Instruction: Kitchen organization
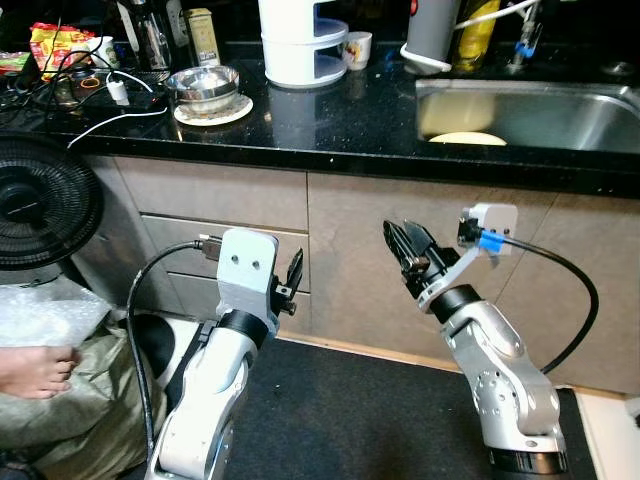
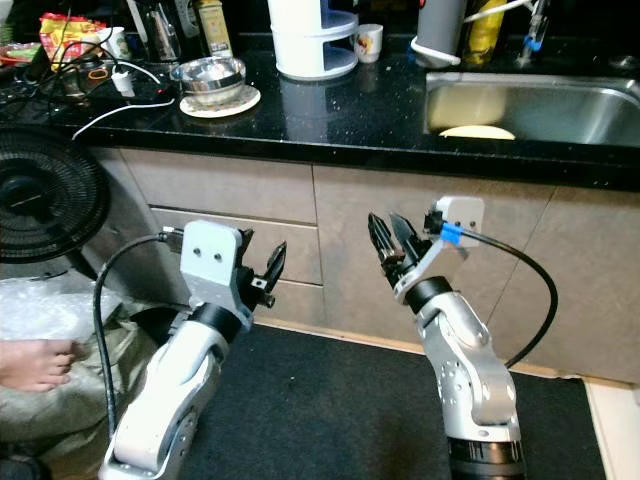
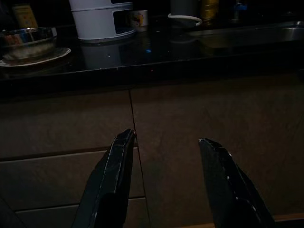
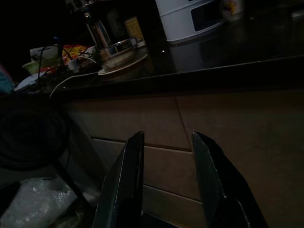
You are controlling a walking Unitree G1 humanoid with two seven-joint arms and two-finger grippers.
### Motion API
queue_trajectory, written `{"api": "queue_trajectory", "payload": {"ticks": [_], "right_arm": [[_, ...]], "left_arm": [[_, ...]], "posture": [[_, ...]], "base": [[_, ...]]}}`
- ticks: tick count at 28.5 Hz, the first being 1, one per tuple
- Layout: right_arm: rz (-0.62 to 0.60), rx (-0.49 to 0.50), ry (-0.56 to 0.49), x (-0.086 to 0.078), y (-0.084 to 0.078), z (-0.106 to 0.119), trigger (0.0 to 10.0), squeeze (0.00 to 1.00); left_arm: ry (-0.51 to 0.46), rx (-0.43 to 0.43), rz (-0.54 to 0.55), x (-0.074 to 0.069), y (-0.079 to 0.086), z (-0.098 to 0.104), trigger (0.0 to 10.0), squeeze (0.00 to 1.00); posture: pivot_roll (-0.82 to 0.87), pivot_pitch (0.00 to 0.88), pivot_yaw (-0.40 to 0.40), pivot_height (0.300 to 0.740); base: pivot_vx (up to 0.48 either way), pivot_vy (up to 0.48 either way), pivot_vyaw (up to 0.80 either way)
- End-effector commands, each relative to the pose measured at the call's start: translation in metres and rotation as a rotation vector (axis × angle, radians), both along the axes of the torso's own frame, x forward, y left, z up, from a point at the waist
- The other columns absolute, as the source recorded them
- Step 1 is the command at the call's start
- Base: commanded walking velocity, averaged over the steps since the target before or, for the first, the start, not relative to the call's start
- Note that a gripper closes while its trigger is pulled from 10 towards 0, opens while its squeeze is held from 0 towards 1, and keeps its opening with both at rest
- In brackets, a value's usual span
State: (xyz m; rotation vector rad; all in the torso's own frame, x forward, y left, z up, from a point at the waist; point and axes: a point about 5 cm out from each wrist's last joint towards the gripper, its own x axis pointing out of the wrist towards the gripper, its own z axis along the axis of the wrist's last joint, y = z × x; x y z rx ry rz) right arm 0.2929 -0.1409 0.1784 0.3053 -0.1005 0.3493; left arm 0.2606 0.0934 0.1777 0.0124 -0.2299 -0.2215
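Both wrist views are dim; fan (image 1: pixel 40 205) cut off.

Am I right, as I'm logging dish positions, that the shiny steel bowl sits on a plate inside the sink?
Not quite: the shiny steel bowl does sit on a white plate, but on the black stone counter, left of the sink, per the left eye view.
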Motion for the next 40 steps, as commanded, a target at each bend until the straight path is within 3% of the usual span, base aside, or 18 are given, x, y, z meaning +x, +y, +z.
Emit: {"api": "queue_trajectory", "payload": {"ticks": [1, 10, 20, 23, 25, 26, 30, 32, 33, 35, 40], "right_arm": [[0.024, 0.007, 0.008, 0.000, 0.005, 0.000, 10.0, 0.00], [0.031, -0.006, 0.028, 0.003, 0.006, -0.001, 10.0, 0.00], [0.015, -0.025, 0.016, 0.005, 0.003, 0.000, 10.0, 0.00], [-0.060, -0.135, 0.014, 0.011, -0.019, -0.008, 10.0, 0.00], [-0.060, -0.135, 0.014, 0.011, -0.019, -0.008, 10.0, 0.00], [-0.102, -0.178, 0.033, 0.014, -0.033, -0.015, 10.0, 0.00], [-0.138, -0.221, 0.070, 0.015, -0.046, -0.027, 10.0, 0.00], [-0.181, -0.287, 0.149, 0.010, -0.064, -0.052, 10.0, 0.00], [-0.181, -0.287, 0.149, 0.010, -0.064, -0.052, 10.0, 0.00], [-0.224, -0.334, 0.219, 0.003, -0.080, -0.072, 10.0, 0.00], [-0.272, -0.389, 0.267, -0.002, -0.100, -0.088, 10.0, 0.00]], "left_arm": [[0.007, 0.005, 0.012, 0.000, 0.003, -0.001, 10.0, 0.00], [0.058, 0.047, 0.066, 0.002, 0.018, -0.013, 10.0, 0.00], [0.112, 0.078, 0.138, -0.006, 0.038, -0.029, 10.0, 0.00], [0.101, 0.082, 0.148, -0.007, 0.038, -0.027, 10.0, 0.00], [0.101, 0.082, 0.148, -0.007, 0.038, -0.027, 10.0, 0.00], [0.105, 0.088, 0.152, -0.008, 0.040, -0.030, 10.0, 0.00], [0.121, 0.087, 0.166, -0.009, 0.045, -0.037, 10.0, 0.00], [0.131, 0.096, 0.170, -0.011, 0.050, -0.042, 10.0, 0.00], [0.131, 0.096, 0.170, -0.011, 0.050, -0.042, 10.0, 0.00], [0.152, 0.105, 0.189, -0.011, 0.060, -0.051, 10.0, 0.00], [0.170, 0.120, 0.196, -0.009, 0.074, -0.065, 10.0, 0.00]], "posture": [[-0.02, 0.000, -0.008, 0.740], [-0.01, 0.000, -0.008, 0.740], [-0.01, 0.000, -0.003, 0.740], [-0.01, 0.000, -0.009, 0.740], [-0.01, 0.000, -0.009, 0.740], [-0.01, 0.000, -0.013, 0.740], [-0.02, 0.000, -0.016, 0.740], [-0.02, 0.000, -0.017, 0.740], [-0.02, 0.000, -0.017, 0.740], [-0.01, 0.000, -0.019, 0.740], [-0.02, 0.000, -0.031, 0.740]], "base": [[0.000, 0.000, 0.00], [0.000, 0.000, -0.53], [0.000, 0.000, -0.80], [0.000, 0.000, 0.00], [0.000, 0.000, 0.00], [0.000, 0.000, 0.00], [0.000, 0.000, 0.00], [0.000, 0.000, 0.00], [0.000, 0.000, 0.00], [0.000, 0.000, 0.00], [0.000, 0.000, 0.00]]}}
